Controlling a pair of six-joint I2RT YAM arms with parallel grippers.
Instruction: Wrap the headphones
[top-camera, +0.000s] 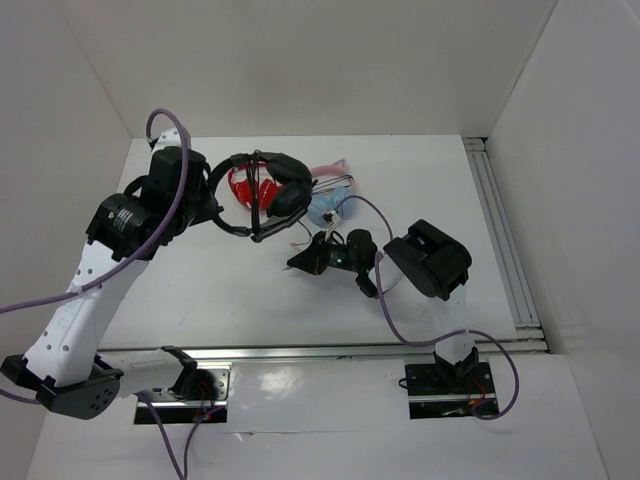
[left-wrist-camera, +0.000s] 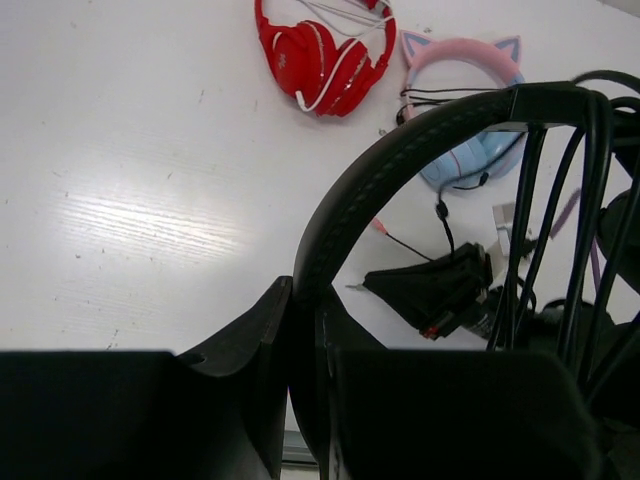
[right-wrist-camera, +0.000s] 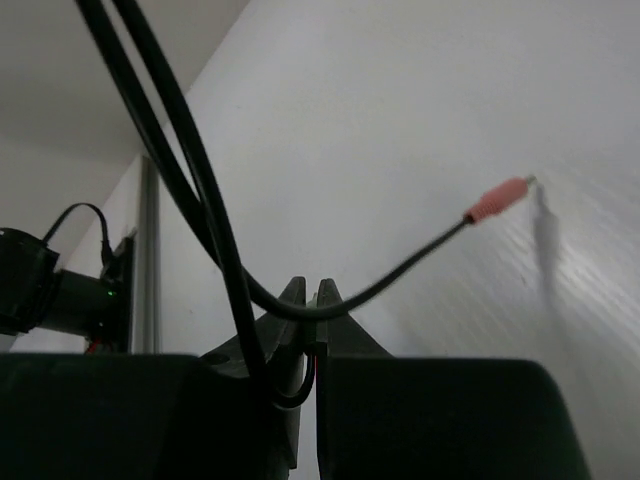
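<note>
Left hand (left-wrist-camera: 305, 322) tight on the headphones (left-wrist-camera: 400, 160), right hand (right-wrist-camera: 310, 300) tight on their cable (right-wrist-camera: 190, 170).

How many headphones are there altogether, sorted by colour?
Black over-ear headphones, headband in the left gripper, thin black cable in the right gripper: 1
Red-and-white headphones: 1
Light-blue and pink cat-ear headphones: 1
Total: 3
</note>
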